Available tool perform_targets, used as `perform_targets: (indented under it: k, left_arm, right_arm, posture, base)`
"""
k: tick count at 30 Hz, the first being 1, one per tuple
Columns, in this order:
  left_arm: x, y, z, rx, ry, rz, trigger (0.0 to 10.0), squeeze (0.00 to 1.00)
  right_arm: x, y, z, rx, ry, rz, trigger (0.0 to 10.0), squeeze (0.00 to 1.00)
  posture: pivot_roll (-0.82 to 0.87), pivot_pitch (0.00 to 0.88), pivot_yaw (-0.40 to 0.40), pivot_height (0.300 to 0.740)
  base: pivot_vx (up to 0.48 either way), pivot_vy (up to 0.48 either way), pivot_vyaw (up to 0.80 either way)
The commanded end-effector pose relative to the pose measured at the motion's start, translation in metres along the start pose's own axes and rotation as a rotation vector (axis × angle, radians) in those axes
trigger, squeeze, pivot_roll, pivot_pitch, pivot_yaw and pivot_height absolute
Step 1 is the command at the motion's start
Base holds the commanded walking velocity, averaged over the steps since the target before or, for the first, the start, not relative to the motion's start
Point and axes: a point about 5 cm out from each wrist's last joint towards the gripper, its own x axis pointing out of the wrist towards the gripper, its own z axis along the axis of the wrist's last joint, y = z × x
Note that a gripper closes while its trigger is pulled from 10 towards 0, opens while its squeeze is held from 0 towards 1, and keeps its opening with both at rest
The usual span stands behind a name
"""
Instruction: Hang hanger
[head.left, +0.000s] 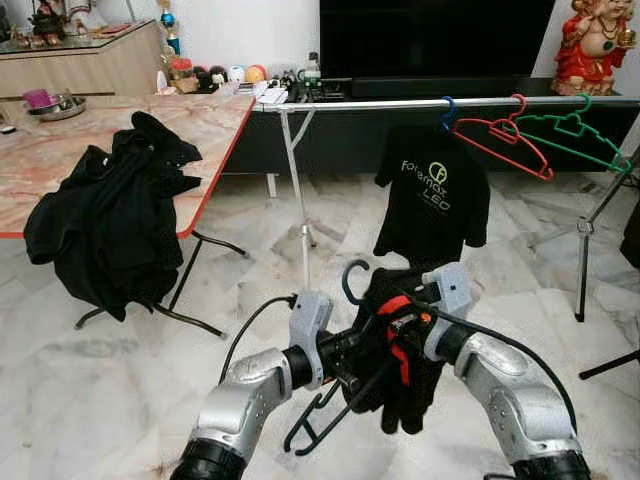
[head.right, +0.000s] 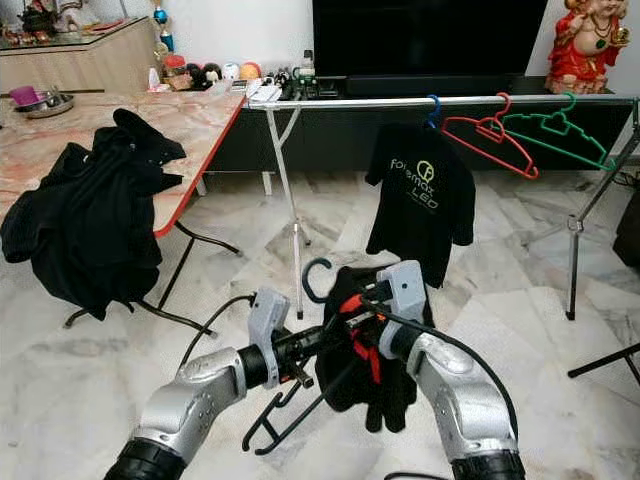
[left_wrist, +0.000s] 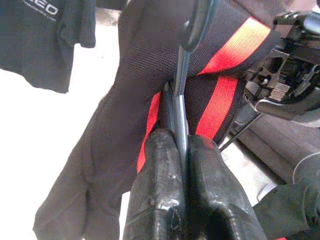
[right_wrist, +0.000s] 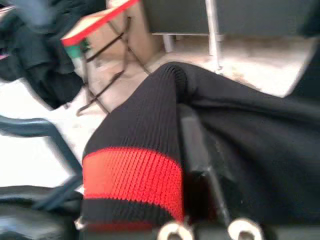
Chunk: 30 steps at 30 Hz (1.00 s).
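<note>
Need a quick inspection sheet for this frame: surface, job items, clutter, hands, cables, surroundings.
Surface: pale marble floor; marble-top folding table on the robot's left.
Job's things: dark hanger carrying a black garment with red stripes, held low in front of the robot; metal rail ahead carries a black printed T-shirt, a red hanger and a green hanger.
Clutter: heap of black clothes hanging over the table edge; metal bowl.
Hands: left hand shut on the hanger; right hand in the garment, grip unclear.
Cables: black cable on the left arm, another on the right arm.
Surroundings: dark TV, red figurine.
</note>
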Motion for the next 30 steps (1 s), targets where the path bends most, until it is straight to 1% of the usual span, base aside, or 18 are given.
perform_targets:
  k: [1, 4, 6, 7, 8, 9, 11, 12, 13, 14, 15, 17, 19, 21, 23, 25, 26, 30]
  left_arm:
    - [0.003, -0.005, 0.012, 0.027, -0.040, -0.022, 10.0, 0.00]
    - [0.002, -0.003, 0.014, 0.026, -0.046, -0.012, 10.0, 0.00]
    - [0.001, -0.003, 0.014, 0.023, -0.047, -0.010, 10.0, 0.00]
    - [0.001, -0.003, 0.014, 0.023, -0.047, -0.010, 10.0, 0.00]
    - [0.001, -0.003, 0.014, 0.022, -0.046, -0.010, 10.0, 0.00]
    - [0.001, -0.003, 0.013, 0.021, -0.044, -0.011, 10.0, 0.00]
    - [0.001, -0.003, 0.012, 0.019, -0.042, -0.012, 10.0, 0.00]
    - [0.001, -0.003, 0.011, 0.018, -0.039, -0.013, 10.0, 0.00]
    - [0.001, -0.003, 0.011, 0.018, -0.039, -0.013, 10.0, 0.00]
    - [0.001, -0.004, 0.011, 0.018, -0.038, -0.015, 10.0, 0.00]
    - [0.001, -0.004, 0.010, 0.017, -0.037, -0.016, 10.0, 0.00]
    - [0.002, -0.004, 0.009, 0.022, -0.029, -0.015, 10.0, 0.00]
    - [0.001, -0.003, 0.009, 0.029, -0.021, -0.010, 10.0, 0.00]
    - [0.001, -0.003, 0.008, 0.030, -0.019, -0.008, 10.0, 0.00]
    - [-0.002, 0.000, 0.005, 0.052, 0.009, 0.007, 10.0, 0.00]
    - [-0.006, 0.004, -0.001, 0.103, 0.068, 0.023, 10.0, 0.00]
    - [-0.006, 0.004, -0.001, 0.103, 0.068, 0.023, 10.0, 0.00]
    - [-0.013, 0.010, -0.007, 0.158, 0.135, 0.034, 10.0, 0.00]
  right_arm:
    - [0.002, 0.001, 0.004, -0.014, -0.014, -0.001, 10.0, 0.00]
    - [0.003, -0.001, 0.001, -0.026, -0.004, -0.024, 10.0, 0.00]
    - [0.005, 0.004, 0.003, -0.012, -0.029, 0.016, 10.0, 0.00]
    - [0.005, 0.004, 0.003, -0.012, -0.029, 0.016, 10.0, 0.00]
    - [0.004, 0.014, 0.010, 0.032, -0.077, 0.100, 10.0, 0.00]
    - [0.001, 0.031, 0.024, 0.070, -0.153, 0.241, 10.0, 0.00]
    - [-0.005, 0.046, 0.035, 0.076, -0.212, 0.367, 10.0, 0.00]
    - [-0.009, 0.052, 0.041, 0.053, -0.238, 0.427, 10.0, 0.00]
    - [-0.009, 0.052, 0.041, 0.053, -0.238, 0.427, 10.0, 0.00]
    - [-0.009, 0.052, 0.041, 0.032, -0.243, 0.425, 10.0, 0.00]
    - [-0.009, 0.050, 0.041, 0.021, -0.243, 0.411, 10.0, 0.00]
    - [-0.002, 0.027, 0.033, -0.011, -0.197, 0.240, 10.0, 0.00]
    - [0.000, 0.011, 0.030, -0.012, -0.179, 0.120, 10.0, 0.00]
    - [0.000, 0.009, 0.030, -0.009, -0.177, 0.101, 10.0, 0.00]
    - [-0.001, -0.003, 0.030, -0.028, -0.162, 0.003, 10.0, 0.00]
    - [-0.002, -0.016, 0.026, -0.041, -0.120, -0.099, 10.0, 0.00]
    - [-0.002, -0.016, 0.026, -0.041, -0.120, -0.099, 10.0, 0.00]
    - [-0.004, -0.031, 0.015, -0.087, -0.045, -0.215, 10.0, 0.00]
  posture:
    - [0.03, 0.036, 0.003, 0.740]
    - [0.04, 0.035, 0.002, 0.740]
    - [0.04, 0.036, 0.003, 0.740]
    - [0.04, 0.036, 0.003, 0.740]
    - [0.04, 0.036, 0.003, 0.740]
    - [0.04, 0.037, 0.005, 0.740]
    - [0.03, 0.037, 0.006, 0.740]
    - [0.03, 0.037, 0.005, 0.740]
    - [0.03, 0.037, 0.005, 0.740]
    - [0.03, 0.037, 0.005, 0.740]
    - [0.03, 0.037, 0.005, 0.740]
    - [0.03, 0.036, 0.003, 0.740]
    - [0.03, 0.036, 0.003, 0.740]
    - [0.03, 0.036, 0.003, 0.740]
    - [0.04, 0.037, 0.004, 0.740]
    - [0.03, 0.037, 0.004, 0.740]
    - [0.03, 0.037, 0.004, 0.740]
    - [0.04, 0.038, 0.005, 0.740]
  base:
    - [0.000, 0.000, 0.00]
    - [0.000, 0.000, 0.00]
    - [0.000, 0.000, 0.00]
    - [0.000, 0.000, 0.00]
    - [0.000, 0.000, 0.00]
    - [0.000, 0.000, 0.00]
    - [0.000, 0.000, 0.00]
    - [0.000, 0.000, 0.00]
    - [0.000, 0.000, 0.00]
    - [0.000, 0.000, 0.00]
    - [0.000, 0.000, 0.00]
    - [0.000, 0.000, 0.00]
    - [0.000, 0.000, 0.00]
    - [0.000, 0.000, 0.00]
    - [0.000, 0.000, 0.00]
    - [0.000, 0.000, 0.00]
    - [0.000, 0.000, 0.00]
    - [0.000, 0.000, 0.00]
